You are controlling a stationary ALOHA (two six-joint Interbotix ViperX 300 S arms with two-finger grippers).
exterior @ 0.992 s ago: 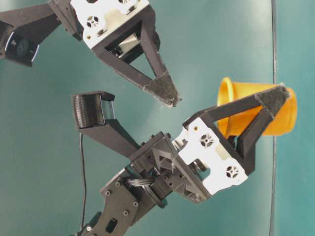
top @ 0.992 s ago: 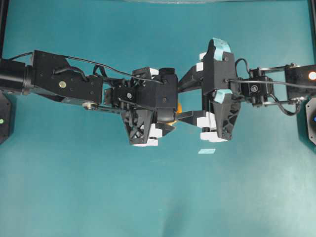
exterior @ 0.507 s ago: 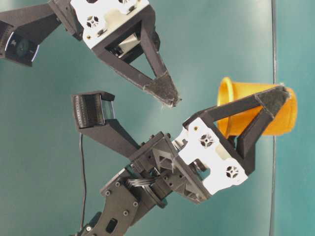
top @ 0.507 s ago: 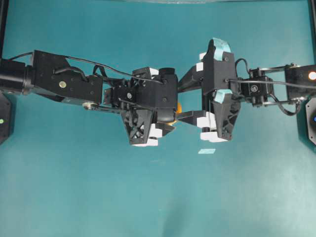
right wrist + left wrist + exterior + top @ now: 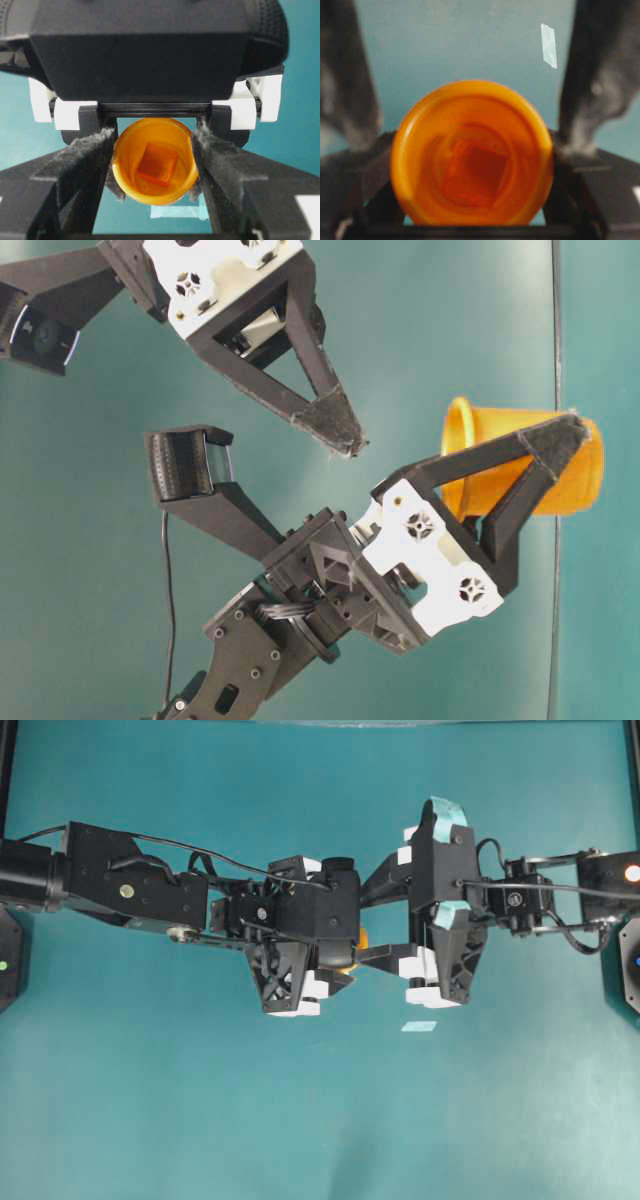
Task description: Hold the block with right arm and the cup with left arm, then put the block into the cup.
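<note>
Nothing stirs across the last second: both arms hang motionless above the teal table (image 5: 150,1100), and every frame matches the one before it; the stillness reads as a job finished rather than one under way, since the block (image 5: 157,163), a small orange cube, already lies on the floor of the cup (image 5: 155,165) and is seen there from both wrist views. The left gripper (image 5: 520,455), on the arm reaching in from the left of the overhead view, has its dark fingers clamped on either side of the yellow-orange cup, holding it clear of the table and upright, mouth facing up; from overhead only a sliver of orange shows between the two wrists. The right gripper (image 5: 275,445), the one patched with pale-blue tape, stands spread wide and empty just above the cup's mouth, touching neither cup nor cube; by appearance the drop is made and only the set-down or retreat remains. The count: two arms, two grippers, one cup, one block inside it, and one strip of pale tape (image 5: 418,1026) on the table just nearer than the right wrist.
</note>
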